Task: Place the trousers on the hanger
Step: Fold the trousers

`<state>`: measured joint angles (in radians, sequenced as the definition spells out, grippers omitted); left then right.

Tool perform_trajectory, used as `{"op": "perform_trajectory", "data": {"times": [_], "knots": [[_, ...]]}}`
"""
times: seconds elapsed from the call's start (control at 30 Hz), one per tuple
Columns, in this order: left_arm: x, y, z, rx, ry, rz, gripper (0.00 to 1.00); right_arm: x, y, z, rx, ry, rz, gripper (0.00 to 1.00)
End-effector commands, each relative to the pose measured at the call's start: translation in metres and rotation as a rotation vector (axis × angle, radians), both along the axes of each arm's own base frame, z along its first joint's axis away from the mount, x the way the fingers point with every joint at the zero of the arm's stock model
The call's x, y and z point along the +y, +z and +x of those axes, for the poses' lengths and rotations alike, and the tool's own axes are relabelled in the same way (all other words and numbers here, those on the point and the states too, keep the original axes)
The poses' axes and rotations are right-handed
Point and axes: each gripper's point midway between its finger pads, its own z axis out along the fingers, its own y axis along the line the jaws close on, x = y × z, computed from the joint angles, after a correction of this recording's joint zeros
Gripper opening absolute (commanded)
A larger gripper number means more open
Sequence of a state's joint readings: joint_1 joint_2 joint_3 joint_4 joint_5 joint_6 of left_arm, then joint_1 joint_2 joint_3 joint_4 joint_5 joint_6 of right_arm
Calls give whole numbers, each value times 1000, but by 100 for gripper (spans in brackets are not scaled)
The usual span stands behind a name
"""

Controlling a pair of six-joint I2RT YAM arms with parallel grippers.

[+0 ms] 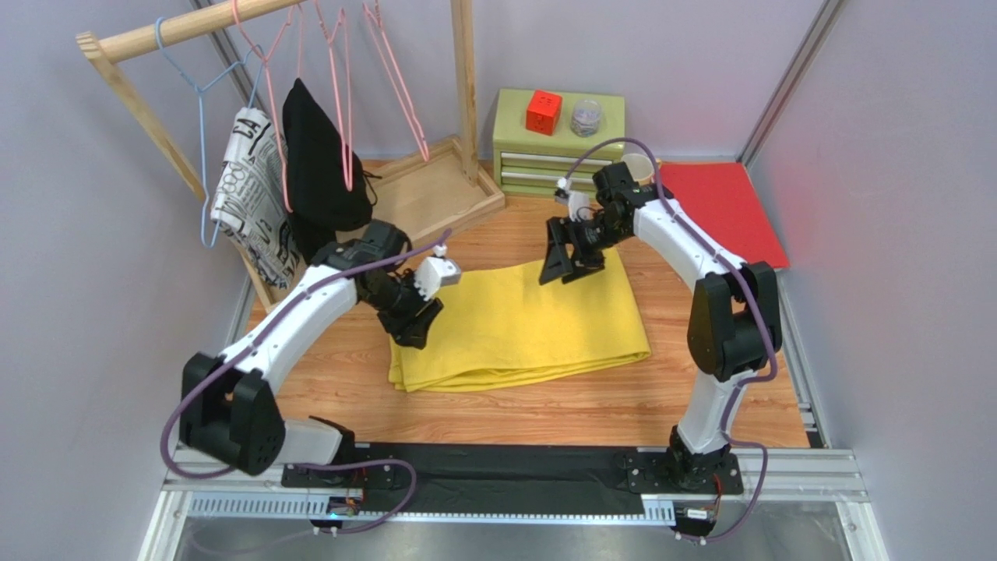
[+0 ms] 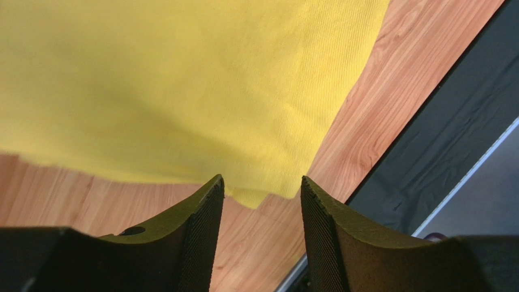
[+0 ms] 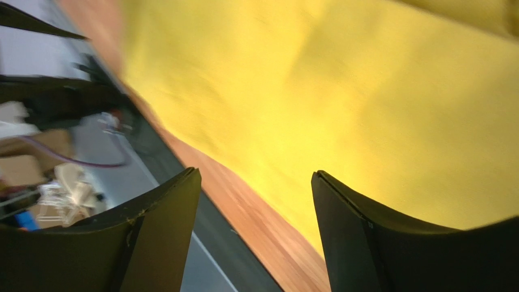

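The yellow trousers [image 1: 527, 327] lie folded flat at the centre of the wooden table [image 1: 702, 397]. The left gripper [image 1: 412, 331] hovers low at their 9 o'clock edge, jaws apart, holding nothing. The right gripper [image 1: 566, 267] hangs over their 1 o'clock corner, jaws also apart and empty. A bare pink hanger [image 1: 404, 96] hangs on the wooden rack [image 1: 176, 29] at 11 o'clock, well apart from the trousers.
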<state>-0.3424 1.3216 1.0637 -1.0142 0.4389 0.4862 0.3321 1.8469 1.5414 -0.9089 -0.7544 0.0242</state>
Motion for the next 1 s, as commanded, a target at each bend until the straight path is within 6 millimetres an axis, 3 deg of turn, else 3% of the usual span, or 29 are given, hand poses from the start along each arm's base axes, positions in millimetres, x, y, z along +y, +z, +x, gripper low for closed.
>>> {"op": "perform_trajectory", "data": {"times": [0.0, 0.07, 0.13, 0.17, 0.23, 0.3, 0.4, 0.5, 0.53, 0.6, 0.73, 0.83, 0.97], "knots": [[-15, -25, 15, -71, -168, 148, 58, -78, -73, -28, 23, 174, -380, 68], [-20, -48, 13, -68, -263, 227, 57, -91, -93, -36, 62, 175, -429, 64], [-5, -75, 11, -21, -292, 335, 54, -103, -108, -41, 97, 150, -480, 61], [2, -84, 10, -8, -314, 370, 50, -109, -120, -57, 153, 147, -496, 63], [20, -106, 6, 11, -345, 445, 49, -108, -129, -71, 210, 93, -469, 66], [31, -117, 5, 23, -366, 492, 49, -109, -143, -100, 310, 71, -452, 67], [38, -126, 12, 10, -404, 527, 49, -107, -144, -99, 351, 14, -442, 67], [38, -118, 34, -45, -404, 543, 51, -105, -131, -95, 349, -25, -412, 72], [30, -108, 45, -74, -399, 523, 52, -107, -126, -97, 352, -18, -413, 73], [10, -93, 47, -79, -404, 424, 55, -105, -110, -91, 298, 7, -373, 75], [-28, -40, 50, -121, -386, 226, 56, -89, -52, -49, 44, 39, -260, 82], [-37, -20, 43, -125, -384, 158, 59, -87, -30, -20, -131, 99, -261, 94], [-26, -33, 40, -77, -352, 213, 59, -93, -53, 3, -176, 184, -360, 93]]}}
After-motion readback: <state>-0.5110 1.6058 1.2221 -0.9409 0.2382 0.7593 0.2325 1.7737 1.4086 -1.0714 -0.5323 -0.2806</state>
